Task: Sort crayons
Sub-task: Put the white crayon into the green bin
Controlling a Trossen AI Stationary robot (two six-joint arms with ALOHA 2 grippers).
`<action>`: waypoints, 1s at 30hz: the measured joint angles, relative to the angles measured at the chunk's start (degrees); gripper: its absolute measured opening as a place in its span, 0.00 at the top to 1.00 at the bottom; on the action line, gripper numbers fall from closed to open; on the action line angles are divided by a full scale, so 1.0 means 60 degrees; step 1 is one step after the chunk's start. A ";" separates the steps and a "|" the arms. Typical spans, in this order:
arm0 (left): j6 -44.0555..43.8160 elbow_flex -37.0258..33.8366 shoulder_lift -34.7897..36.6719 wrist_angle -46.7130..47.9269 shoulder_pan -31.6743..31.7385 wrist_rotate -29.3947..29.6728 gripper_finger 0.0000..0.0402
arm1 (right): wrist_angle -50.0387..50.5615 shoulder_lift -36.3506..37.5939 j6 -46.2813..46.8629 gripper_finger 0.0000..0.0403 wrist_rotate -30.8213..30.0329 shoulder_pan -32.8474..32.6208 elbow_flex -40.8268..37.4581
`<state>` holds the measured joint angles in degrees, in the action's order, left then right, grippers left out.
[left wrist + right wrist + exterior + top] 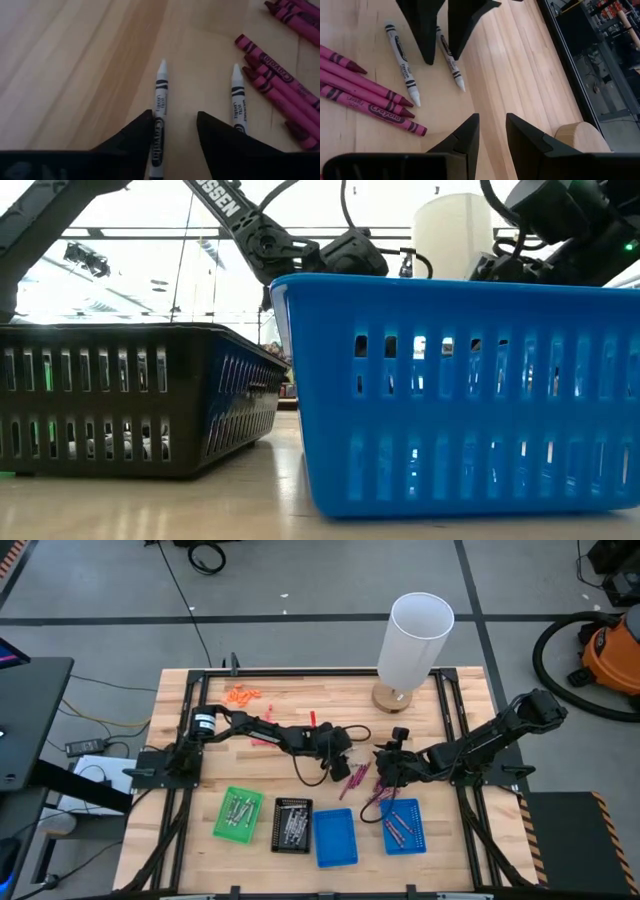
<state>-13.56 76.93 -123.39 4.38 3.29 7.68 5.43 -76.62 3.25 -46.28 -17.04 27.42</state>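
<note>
My left gripper (pixel 172 117) is open over the table's middle (pixel 338 758), its fingers pointing down on either side of a silvery-grey crayon (pixel 160 100) that lies flat on the wood. A second silvery crayon (pixel 237 95) lies beside it, and several maroon-magenta crayons (pixel 280 80) lie in a loose pile just beyond (pixel 355 780). My right gripper (pixel 492 120) is open and empty close by on the right (pixel 388 768), over bare wood. In the right wrist view it faces the left gripper's fingers (pixel 422 30) and the straddled crayon (pixel 451 62). My left gripper's fingers come from above and stand across the silvery crayon, one on each side of its wrapped body (pixel 159 132). The crayon lies flat on the table, close beside one finger (pixel 142 130). I cannot tell whether that finger touches it.
Along the near edge stand a green tray (pixel 238 813), a black tray (pixel 292 825) and two blue trays (pixel 335 837), the right one (pixel 403 825) holding crayons. A white cylinder on a wooden base (pixel 415 640) stands at the far right. Orange crayons (pixel 243 695) lie far left.
</note>
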 joint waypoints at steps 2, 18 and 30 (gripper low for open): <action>0.0000 0.0000 0.0004 0.0086 -0.0004 0.0011 0.65 | 0.0004 0.0000 -0.0013 0.74 0.0000 -0.0030 0.0000; 0.0506 -0.0107 0.0669 0.1413 -0.0321 0.0677 0.95 | -0.0057 0.0000 -0.0010 0.74 -0.0002 -0.0086 0.0000; -0.0114 -0.0105 0.2260 0.4850 -0.1343 0.2337 0.94 | -0.0224 0.0000 0.0033 0.74 -0.0045 -0.0104 0.0000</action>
<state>-14.25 76.29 -109.84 33.48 -4.77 21.71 4.09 -76.62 3.45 -46.55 -17.67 27.42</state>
